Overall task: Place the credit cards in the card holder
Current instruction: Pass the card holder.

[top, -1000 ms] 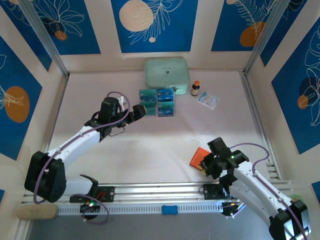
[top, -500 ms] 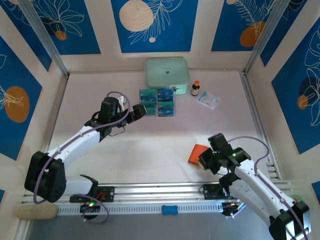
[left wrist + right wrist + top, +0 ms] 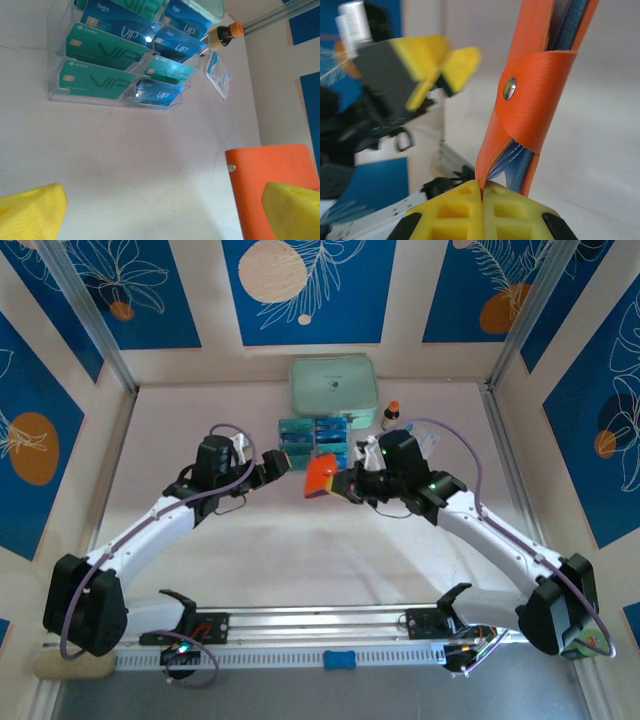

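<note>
Several teal-blue credit cards [image 3: 315,436] stand in a clear rack [image 3: 54,93] at the back middle of the table; the left wrist view shows the cards [image 3: 97,80] close up. My right gripper [image 3: 346,483] is shut on one edge of the orange card holder [image 3: 322,478] and holds it upright off the table, just in front of the rack. In the right wrist view the right gripper [image 3: 481,192] pinches one flap of the card holder [image 3: 530,95], whose snap flap is fastened and blue lining shows. My left gripper [image 3: 281,462] stands open just left of the holder, nothing between its fingers [image 3: 31,212].
A mint-green zip case [image 3: 333,388] lies behind the rack. A small brown bottle [image 3: 390,416] with an orange cap stands to its right, and a white-and-blue sachet [image 3: 220,75] lies beside that. Metal rails run along the table's sides and front.
My right arm has swung from the near right of the table to the middle, carrying the card holder up beside the left gripper. The left arm has barely moved.
</note>
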`<state>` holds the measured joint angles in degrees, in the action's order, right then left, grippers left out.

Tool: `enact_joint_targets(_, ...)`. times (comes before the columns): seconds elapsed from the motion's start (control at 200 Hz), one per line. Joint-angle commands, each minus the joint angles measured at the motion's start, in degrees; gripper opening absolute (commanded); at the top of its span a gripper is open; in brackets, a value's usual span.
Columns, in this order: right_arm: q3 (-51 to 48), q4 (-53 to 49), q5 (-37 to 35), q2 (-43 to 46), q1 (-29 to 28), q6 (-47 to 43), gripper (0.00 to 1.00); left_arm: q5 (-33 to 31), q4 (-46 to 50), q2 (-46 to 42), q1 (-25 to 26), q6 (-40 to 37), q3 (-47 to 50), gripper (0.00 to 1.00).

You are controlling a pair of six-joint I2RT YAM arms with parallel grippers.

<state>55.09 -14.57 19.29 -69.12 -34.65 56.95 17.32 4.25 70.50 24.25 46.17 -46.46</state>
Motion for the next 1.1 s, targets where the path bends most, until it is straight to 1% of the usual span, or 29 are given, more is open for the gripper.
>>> enact_joint_targets(0.0, 1.69, 12.46, 9.28, -2.28, -0.79, -4.09, 0.0, 0.68, -2.69, -2.74, -1.32, 2.53, 2.39, 1.0)
enact_joint_targets(0.16, 1.21, 21.76, 13.82, -5.27, -0.7, -3.94, 0.0, 2.16, -10.65, -4.99, -3.06, 9.35, 5.92, 1.0)
enact_joint_targets(0.39, -0.89, 30.21, 16.21, -7.41, -0.59, -0.97, 0.0, 3.5, -20.41, -4.65, -4.21, 16.3, 8.68, 1.0)
enact_joint_targets(0.55, -2.25, 34.51, 16.33, -8.5, -0.69, 1.12, 0.0, 4.59, -30.07, -2.51, -4.25, 22.47, 10.62, 1.0)
enact_joint_targets(0.68, -1.76, 35.74, 16.22, -9.79, -1.28, 1.59, 0.0, 6.01, -36.28, -0.63, -4.28, 25.99, 11.35, 1.0)
enact_joint_targets(0.87, -0.43, 36.8, 15.96, -11.75, -1.82, 2.03, 0.0, 6.84, -39.76, -0.01, -4.12, 28.12, 11.78, 1.0)
enact_joint_targets(0.95, -0.05, 37.6, 15.87, -12.66, -1.95, 2.28, 0.0, 6.96, -41.31, -0.02, -4.08, 28.96, 12.22, 0.98)
enact_joint_targets(1.095, 0.28, 38.99, 15.78, -14.31, -1.88, 2.97, 0.0, 7.63, -43.87, 0.13, -4.03, 29.96, 12.77, 0.86)
